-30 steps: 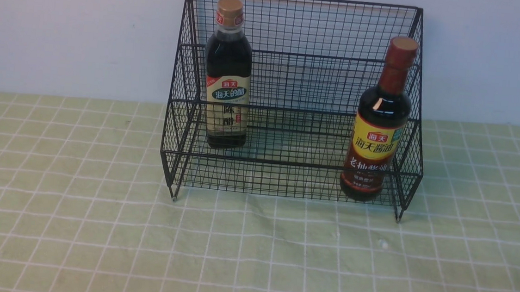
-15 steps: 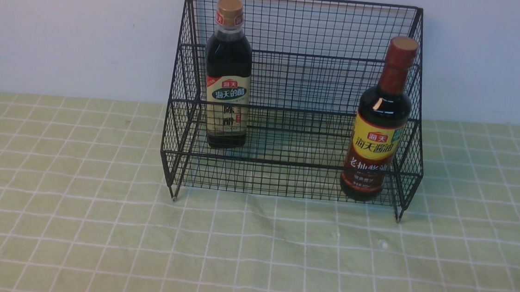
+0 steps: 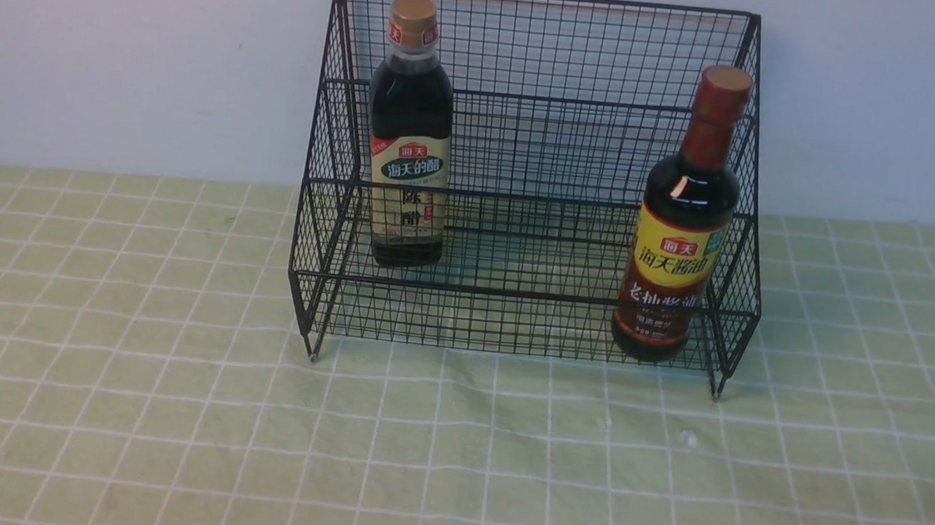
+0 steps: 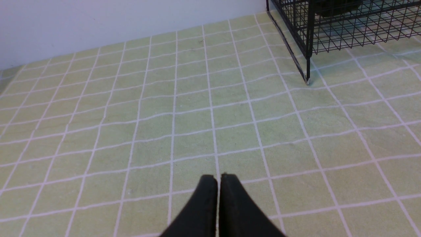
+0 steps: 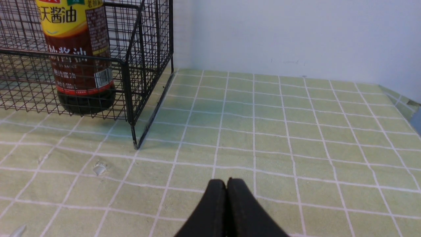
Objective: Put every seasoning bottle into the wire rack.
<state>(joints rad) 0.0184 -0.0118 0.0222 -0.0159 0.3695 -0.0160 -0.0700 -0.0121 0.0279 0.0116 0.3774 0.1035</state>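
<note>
Black wire rack (image 3: 537, 176) already holds both bottles: your gold-capped vinegar bottle (image 3: 409, 133) upper left, reddish-necked soy sauce bottle (image 3: 679, 229) lower right. Your left gripper (image 4: 218, 184) and right gripper (image 5: 227, 189) are pressed closed, empty. Nothing seems left to place.

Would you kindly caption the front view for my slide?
Both seasoning bottles stand upright inside the wire rack.

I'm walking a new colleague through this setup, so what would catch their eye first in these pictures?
The black wire rack against the wall, with two dark bottles standing upright in it. The gold-capped bottle stands on the upper tier at its left end; the taller red-necked bottle stands on the lower front tier at its right end.
</note>
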